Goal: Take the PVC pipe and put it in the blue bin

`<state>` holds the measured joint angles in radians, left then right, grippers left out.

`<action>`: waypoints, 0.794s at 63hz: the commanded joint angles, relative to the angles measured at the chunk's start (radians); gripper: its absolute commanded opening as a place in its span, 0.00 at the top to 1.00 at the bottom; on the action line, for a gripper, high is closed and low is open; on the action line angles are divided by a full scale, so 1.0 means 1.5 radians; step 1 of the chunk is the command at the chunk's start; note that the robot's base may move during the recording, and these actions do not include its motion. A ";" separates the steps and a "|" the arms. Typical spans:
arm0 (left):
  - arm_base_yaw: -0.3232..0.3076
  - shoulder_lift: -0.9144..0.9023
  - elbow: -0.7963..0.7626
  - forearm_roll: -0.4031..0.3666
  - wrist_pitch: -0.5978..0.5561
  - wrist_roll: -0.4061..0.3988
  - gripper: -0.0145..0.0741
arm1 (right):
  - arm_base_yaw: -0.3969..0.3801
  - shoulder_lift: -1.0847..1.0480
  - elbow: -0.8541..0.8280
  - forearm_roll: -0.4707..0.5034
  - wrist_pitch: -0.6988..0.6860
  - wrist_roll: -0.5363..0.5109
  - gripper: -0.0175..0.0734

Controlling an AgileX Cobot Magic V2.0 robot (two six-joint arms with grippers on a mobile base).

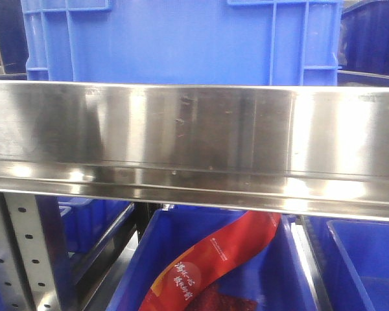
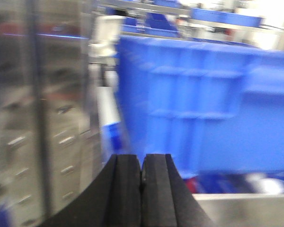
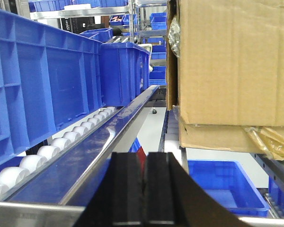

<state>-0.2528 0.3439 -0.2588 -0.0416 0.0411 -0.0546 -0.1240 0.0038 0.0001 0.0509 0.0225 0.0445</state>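
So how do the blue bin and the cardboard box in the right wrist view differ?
The blue bin is ribbed plastic and sits at the left on white rollers; the cardboard box is plain brown with flat sides and fills the upper right. The bin's wall runs back along the steel rail, while the box rests on a flattened cardboard layer. Both stand above the right claw, which is shut and empty.

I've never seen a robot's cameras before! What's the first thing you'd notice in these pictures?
Big blue plastic bins fill nearly every view, one sitting above a shiny steel shelf rail straight ahead. Below that rail, a bright red packet with white writing lies in another blue bin. On the right wrist view, a tall brown cardboard box stands beside a row of white rollers, with the black right gripper closed in front.
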 commanded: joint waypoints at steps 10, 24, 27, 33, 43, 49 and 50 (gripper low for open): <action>0.096 -0.131 0.099 0.007 -0.010 0.000 0.96 | -0.002 -0.003 0.000 0.001 -0.015 -0.004 0.99; 0.133 -0.229 0.173 0.007 -0.011 0.000 0.96 | -0.002 -0.003 0.000 0.001 -0.015 -0.004 0.99; 0.133 -0.229 0.173 0.007 -0.027 0.000 0.96 | -0.002 -0.003 0.000 0.001 -0.015 -0.004 0.99; 0.133 -0.229 0.173 0.007 -0.018 0.000 0.96 | -0.002 -0.003 0.000 0.001 -0.015 -0.004 0.99; 0.133 -0.229 0.173 0.007 -0.022 0.000 0.96 | -0.002 -0.003 0.000 0.001 -0.020 -0.004 0.99; 0.133 -0.229 0.173 0.007 -0.022 0.000 0.96 | -0.002 -0.003 0.000 0.001 -0.020 -0.004 0.99; 0.133 -0.229 0.173 0.007 -0.022 0.000 0.96 | -0.002 -0.003 0.000 0.001 -0.020 -0.004 0.99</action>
<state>-0.0581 0.0058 0.0024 -0.0332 0.0302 -0.0546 -0.1240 0.0038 0.0001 0.0509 0.0173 0.0445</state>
